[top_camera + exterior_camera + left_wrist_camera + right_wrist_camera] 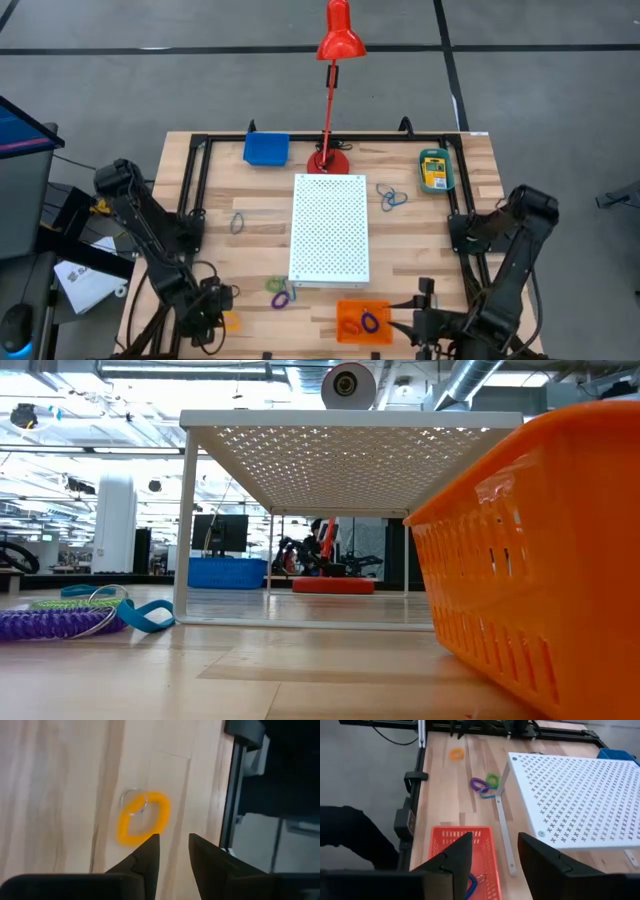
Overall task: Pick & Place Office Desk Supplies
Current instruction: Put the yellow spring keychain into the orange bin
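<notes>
A wooden table (250,250) was seen from above with 2 dark arms stationed at its left and right sides. The left gripper (173,849) was held low over the near-left corner, its 2 fingers set narrowly apart with nothing between them, just short of an orange coil loop (142,819) that lay flat on the wood with a small metal ring at one end. The right gripper (494,851) was poised above the right edge of an orange tray (462,855), its fingers parted somewhat wider and holding nothing; a blue coil (472,885) was seen lying inside that tray. A cluster of purple, green and teal loops (281,291) was left on the wood beside the near-left corner of the large white perforated board (330,228) at the table's centre. Another blue loop (238,222) was found to the board's left, and a tangle of blue loops (391,197) to its right. A blue tray (266,148) was placed at the far edge beside the red desk lamp (332,90), while a yellow-and-green crayon box (434,170) was set in a teal tray at the far right.
</notes>
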Controlling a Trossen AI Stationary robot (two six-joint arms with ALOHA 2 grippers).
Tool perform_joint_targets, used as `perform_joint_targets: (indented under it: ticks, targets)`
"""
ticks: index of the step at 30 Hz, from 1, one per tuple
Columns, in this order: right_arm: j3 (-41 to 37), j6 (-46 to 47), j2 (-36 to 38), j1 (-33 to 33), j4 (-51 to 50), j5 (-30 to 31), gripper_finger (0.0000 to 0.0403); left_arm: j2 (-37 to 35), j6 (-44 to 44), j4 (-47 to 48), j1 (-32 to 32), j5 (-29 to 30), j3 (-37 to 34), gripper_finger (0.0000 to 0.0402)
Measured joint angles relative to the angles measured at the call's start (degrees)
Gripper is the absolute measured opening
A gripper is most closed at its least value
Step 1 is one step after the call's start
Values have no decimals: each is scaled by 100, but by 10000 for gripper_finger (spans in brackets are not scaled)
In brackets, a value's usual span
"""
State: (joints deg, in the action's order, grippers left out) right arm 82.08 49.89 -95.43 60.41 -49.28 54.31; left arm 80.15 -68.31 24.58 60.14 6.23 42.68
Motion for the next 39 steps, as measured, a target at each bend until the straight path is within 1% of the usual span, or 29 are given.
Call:
perform_joint_targets:
  ticks: [4,8,12,17,20,22,25,27,29,31,33,35,39]
  targets:
    - [0,204,66,-15,-134,-5,166,325,293,41,-12,8,191,90]
    - [0,212,67,-20,-149,131,173,511,307,140,-26,246,203,89]
    - [0,216,67,-4,-175,173,173,751,311,167,-26,394,203,98]
    - [0,219,67,45,-175,271,171,1101,340,192,-26,389,203,110]
    - [0,216,67,73,-181,273,171,1246,336,181,-26,411,207,113]
    - [0,220,67,72,-228,275,171,1310,332,184,-19,551,218,111]
    - [0,221,67,69,-246,275,171,1340,248,199,-11,698,220,100]
    - [0,247,67,69,-248,275,171,1344,108,237,-11,797,220,84]
    - [0,264,67,69,-256,275,171,1345,39,263,0,854,217,58]
    - [0,266,67,71,-256,275,171,1347,25,266,16,955,214,24]
    - [0,267,57,72,-256,275,171,1349,-11,244,15,1060,211,14]
    - [0,272,56,72,-254,275,171,1361,-80,193,17,1266,204,13]
    - [0,315,56,69,-253,277,171,1391,-64,10,-26,2137,179,4]
